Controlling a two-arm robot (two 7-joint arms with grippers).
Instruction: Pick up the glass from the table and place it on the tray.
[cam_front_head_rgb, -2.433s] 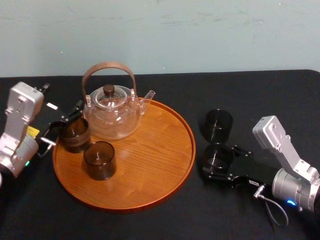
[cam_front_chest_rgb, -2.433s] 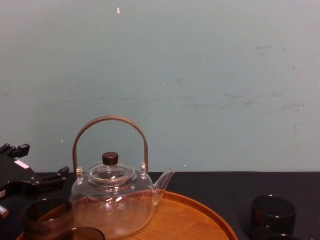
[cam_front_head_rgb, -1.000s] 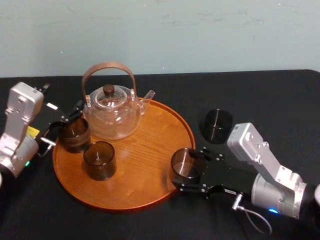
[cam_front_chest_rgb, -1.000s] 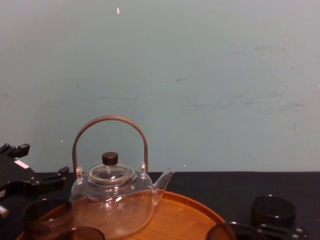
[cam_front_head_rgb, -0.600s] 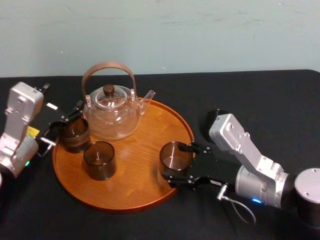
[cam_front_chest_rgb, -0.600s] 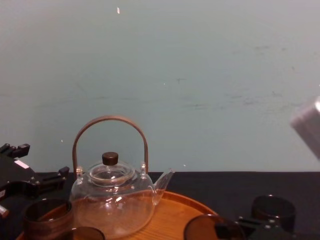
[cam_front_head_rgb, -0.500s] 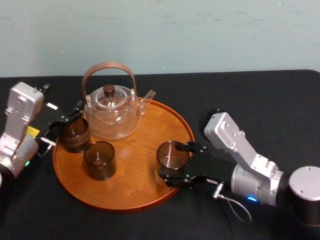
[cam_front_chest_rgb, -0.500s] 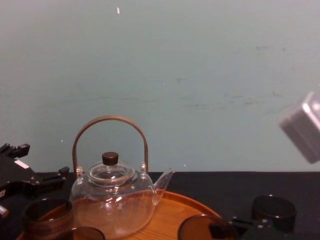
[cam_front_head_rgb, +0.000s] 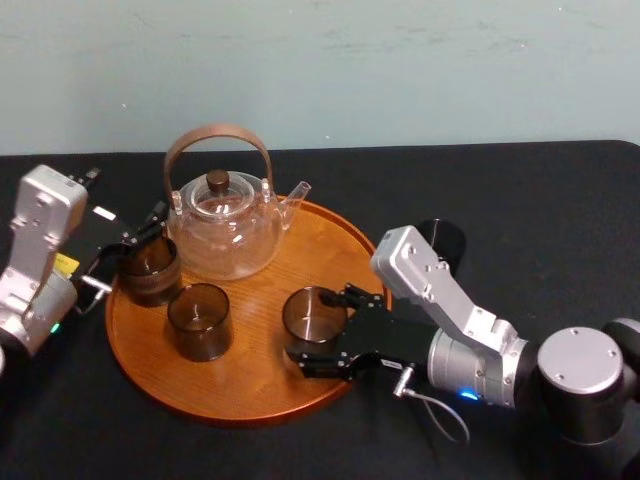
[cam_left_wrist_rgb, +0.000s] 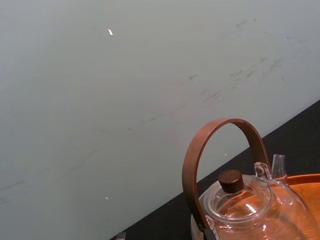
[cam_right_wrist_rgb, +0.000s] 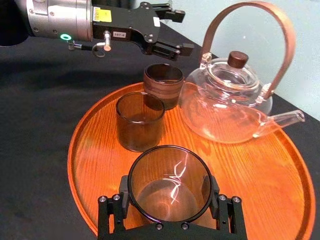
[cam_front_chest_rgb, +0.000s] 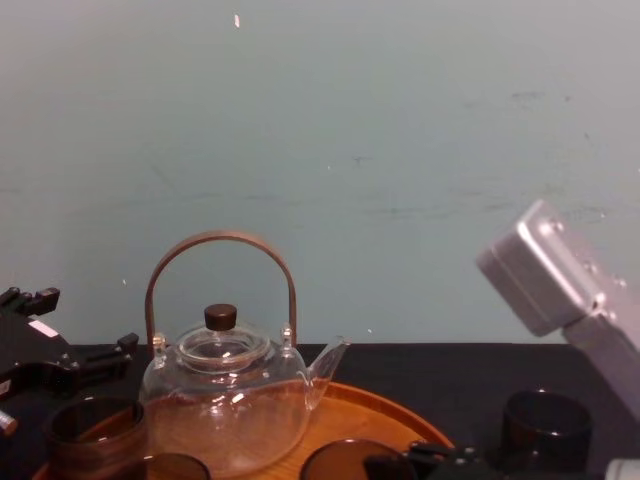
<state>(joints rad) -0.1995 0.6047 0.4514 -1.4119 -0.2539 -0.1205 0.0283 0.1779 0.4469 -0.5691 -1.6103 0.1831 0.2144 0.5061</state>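
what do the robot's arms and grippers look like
Both arms are silver-grey with boxy wrist housings. The right gripper and left gripper are black with small screws. The right arm has a round joint cap, a blue light and a looped grey cable; the left arm a green light and yellow label.

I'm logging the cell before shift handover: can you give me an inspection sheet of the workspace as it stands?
Surface: black table, bearing the tray.
Job's things: glass held over the tray, inside its rim; contact cannot be told. Spare glass on the table behind the right arm.
Clutter: teapot, tinted glass and brown cup on the tray.
Grippers: right gripper shut on the glass; left gripper open beside the brown cup.
Cables: grey cable looped at the right wrist.
Surroundings: pale wall; nothing else seen.
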